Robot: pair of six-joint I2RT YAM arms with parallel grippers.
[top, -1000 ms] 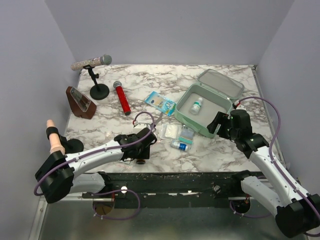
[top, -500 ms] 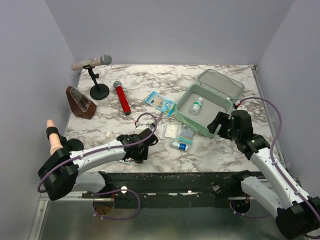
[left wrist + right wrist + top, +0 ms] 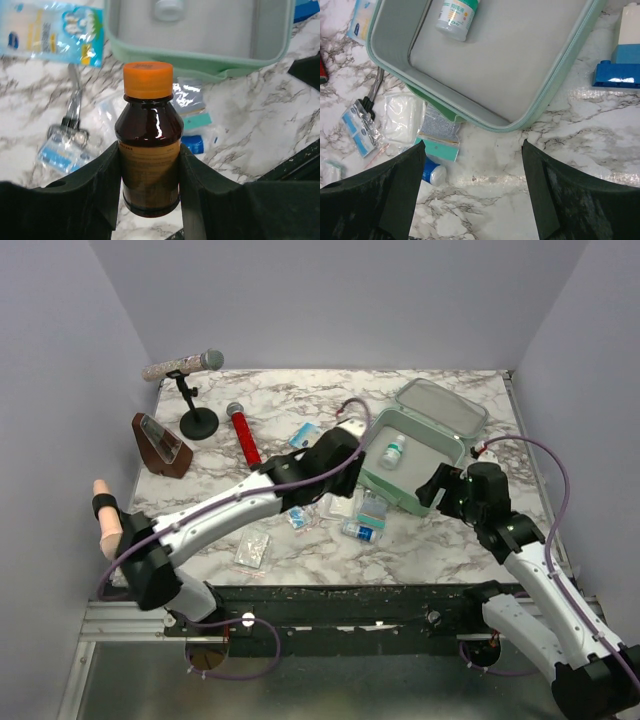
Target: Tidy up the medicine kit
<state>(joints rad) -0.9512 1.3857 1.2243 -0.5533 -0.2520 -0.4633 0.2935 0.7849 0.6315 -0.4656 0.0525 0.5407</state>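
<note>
One change: left gripper (image 3: 149,170), jaws half-closed on an amber orange-capped bottle (image 3: 148,135), has swung from the near edge to the open medicine kit (image 3: 425,455), right of centre; right gripper (image 3: 472,150) unmoved, wide, empty

Bottle (image 3: 394,451) in kit (image 3: 428,458); packets (image 3: 372,508) before it.

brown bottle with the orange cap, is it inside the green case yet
No, the left gripper holds the brown bottle above the table, outside the green case.
</note>
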